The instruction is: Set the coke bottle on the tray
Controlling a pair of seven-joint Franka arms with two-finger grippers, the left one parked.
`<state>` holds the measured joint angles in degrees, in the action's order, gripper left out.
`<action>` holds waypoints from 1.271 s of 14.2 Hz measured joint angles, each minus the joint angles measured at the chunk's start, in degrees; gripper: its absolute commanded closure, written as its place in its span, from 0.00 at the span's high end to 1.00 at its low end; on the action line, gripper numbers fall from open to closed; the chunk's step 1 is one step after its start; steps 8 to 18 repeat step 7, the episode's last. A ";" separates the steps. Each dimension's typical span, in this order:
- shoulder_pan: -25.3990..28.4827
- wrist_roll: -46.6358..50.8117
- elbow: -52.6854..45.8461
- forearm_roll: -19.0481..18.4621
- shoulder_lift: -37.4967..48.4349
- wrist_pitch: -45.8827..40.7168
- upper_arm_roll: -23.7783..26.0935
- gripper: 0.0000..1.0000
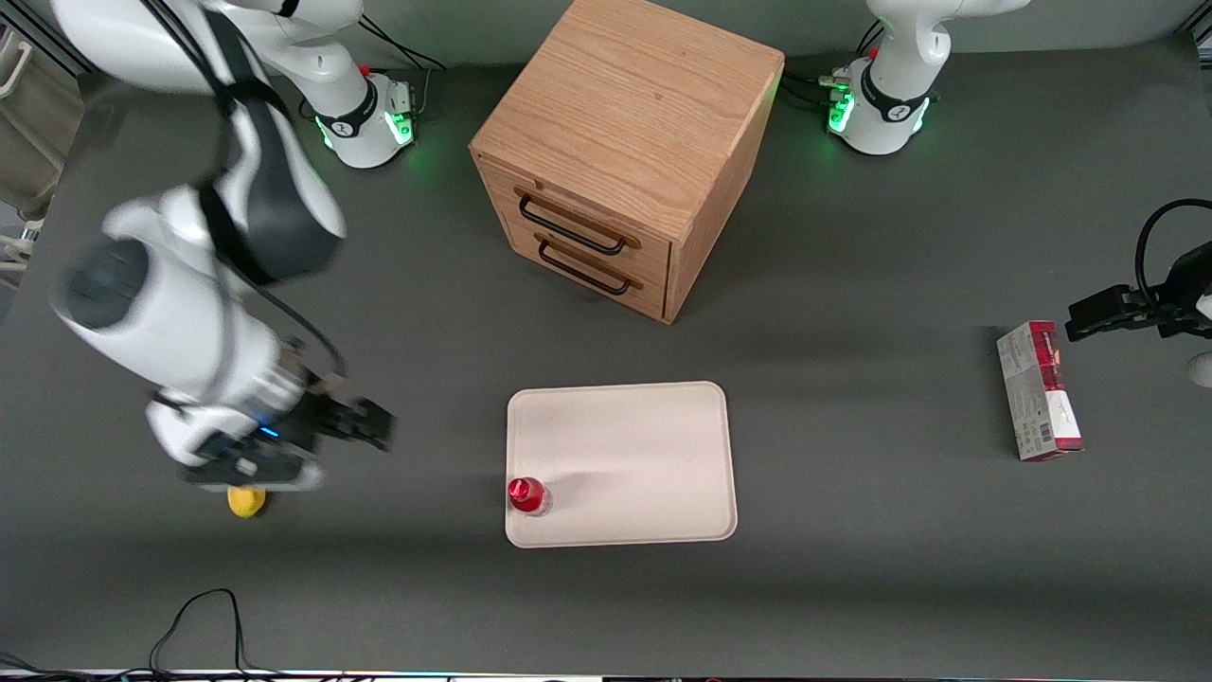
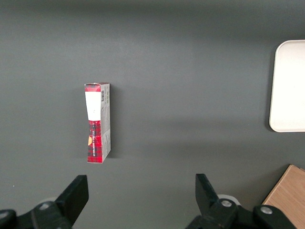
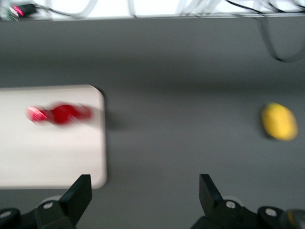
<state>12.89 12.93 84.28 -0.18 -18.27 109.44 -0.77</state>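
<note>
At lower left of the front view my gripper [image 1: 365, 423] hangs empty with fingers spread, above the lemon [image 1: 246, 501], apparently done. Centre frame, the coke bottle [image 1: 526, 495] stands upright on the tray [image 1: 644, 445], by its edge. My wrist view shows only a red blur there.

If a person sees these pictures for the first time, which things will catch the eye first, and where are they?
The wooden drawer cabinet stands out first, mid-table, farther from the front camera than the cream tray. On the tray, in a corner near the camera, stands the red-capped coke bottle. The working arm's pincer hangs open and empty above the table, apart from the tray, beside a yellow lemon-like lump.
</note>
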 measured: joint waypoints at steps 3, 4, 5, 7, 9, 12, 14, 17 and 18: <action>-0.34 -5.90 10.89 0.17 12.08 -5.61 -6.10 1.00; -0.35 -7.06 12.49 0.17 14.81 -7.46 -7.40 1.00; -0.35 -7.56 13.20 0.17 16.84 -9.16 -8.25 1.00; -0.34 -7.74 12.97 0.17 18.98 -12.21 -8.78 1.00; -0.34 -7.74 12.97 0.17 18.98 -12.21 -8.78 1.00; -0.34 -7.74 12.97 0.17 18.98 -12.21 -8.78 1.00; -0.34 -7.74 12.97 0.17 18.98 -12.21 -8.78 1.00; -0.34 -7.74 12.97 0.17 18.98 -12.21 -8.78 1.00; -0.34 -7.74 12.97 0.17 18.98 -12.21 -8.78 1.00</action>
